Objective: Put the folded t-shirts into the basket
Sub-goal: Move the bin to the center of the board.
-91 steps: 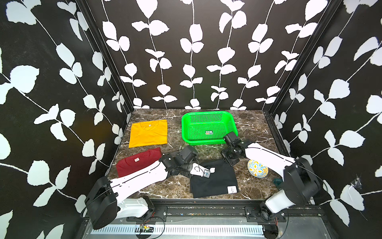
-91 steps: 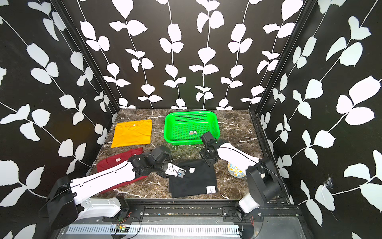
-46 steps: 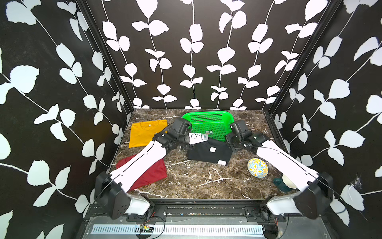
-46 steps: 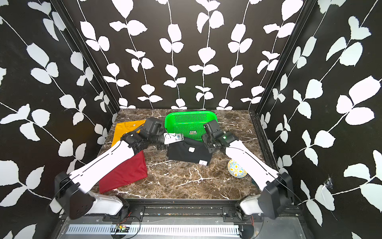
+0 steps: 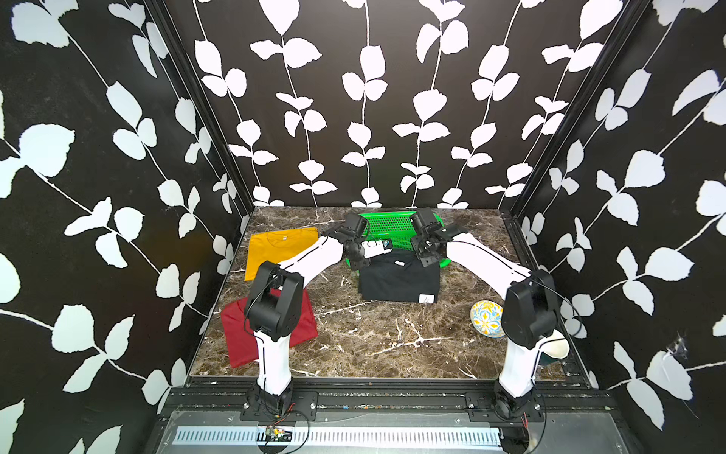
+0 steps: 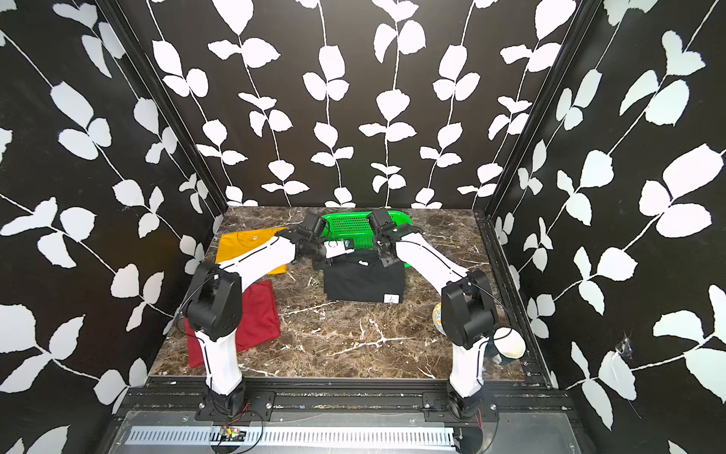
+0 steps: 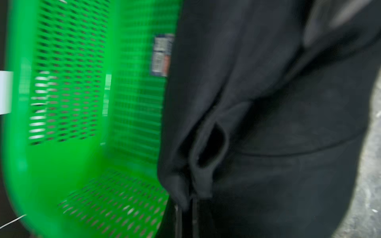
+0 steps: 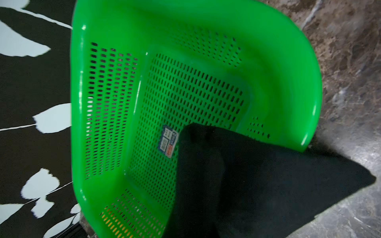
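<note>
Over at the back of the marble bench [image 5: 373, 338], both arms have met at the green basket [image 5: 387, 226], and the black t-shirt [image 5: 398, 275] is strung between them. Left jaws are clamped together on one far corner of the tee, right jaws on the other far corner, and both top views show it the same way [image 6: 363, 281]. That held edge sits up at the basket's near rim [image 6: 349, 224]. The rest of the black cloth spreads toward the front of the bench, outside the basket. Whether its near hem touches the marble cannot be told.

From the left wrist, blurred, a pinched fold of the black t-shirt [image 7: 268, 123] runs down into the closed jaws, with the basket's perforated wall [image 7: 61, 103] right beside it. From the right wrist, a black corner [image 8: 247, 175] reaches over the rim above the basket floor [image 8: 206, 82], just overlapping the small label [image 8: 168, 142] in the view.

One white tag [image 5: 400, 262] shows near the collar, another [image 5: 427, 298] at the near corner.

Two tees lie flat on the left side of the bench: the yellow-orange t-shirt [image 5: 275, 245] farther back, near the basket, and the dark red t-shirt [image 5: 231, 330] up front, partly behind the left arm [image 5: 275, 306]. A patterned round dish [image 5: 485, 316] sits at the front right, beside the right arm [image 5: 528, 302].
</note>
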`<action>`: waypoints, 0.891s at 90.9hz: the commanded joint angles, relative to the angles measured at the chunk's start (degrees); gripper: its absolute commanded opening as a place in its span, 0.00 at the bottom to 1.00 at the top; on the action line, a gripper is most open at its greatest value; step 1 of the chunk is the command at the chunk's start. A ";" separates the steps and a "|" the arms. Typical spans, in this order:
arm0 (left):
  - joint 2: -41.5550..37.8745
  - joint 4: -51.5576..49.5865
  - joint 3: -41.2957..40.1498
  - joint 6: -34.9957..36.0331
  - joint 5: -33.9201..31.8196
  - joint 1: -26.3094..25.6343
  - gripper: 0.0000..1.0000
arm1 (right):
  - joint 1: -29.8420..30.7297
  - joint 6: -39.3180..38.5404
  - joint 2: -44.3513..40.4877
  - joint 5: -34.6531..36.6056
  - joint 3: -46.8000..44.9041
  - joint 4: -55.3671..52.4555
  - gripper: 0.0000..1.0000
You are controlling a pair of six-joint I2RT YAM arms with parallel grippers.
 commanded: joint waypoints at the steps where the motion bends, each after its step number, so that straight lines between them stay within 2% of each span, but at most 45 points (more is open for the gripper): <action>1: -4.54 -5.87 -4.47 2.37 6.80 0.57 0.00 | -0.33 -0.43 -0.96 -1.45 -2.43 -1.35 0.00; 21: -13.65 -5.81 -16.66 4.87 10.14 -1.26 0.00 | 1.25 -1.11 -8.84 -4.90 -14.69 1.36 0.00; 32: -18.08 -6.69 -22.47 5.04 9.38 -4.41 0.00 | 2.50 -0.20 -15.17 -5.49 -23.98 3.33 0.00; 47: -25.66 -8.51 -28.38 3.99 10.45 -9.95 0.00 | 6.23 0.69 -26.11 -2.28 -32.15 1.22 0.00; 62: -31.05 -14.18 -27.70 2.36 13.48 -13.94 0.00 | 10.65 4.28 -37.11 2.26 -37.50 -0.90 0.00; 81: -36.68 -18.41 -21.67 -0.66 16.20 -14.30 0.00 | 15.53 5.69 -45.29 7.86 -34.93 -6.85 0.00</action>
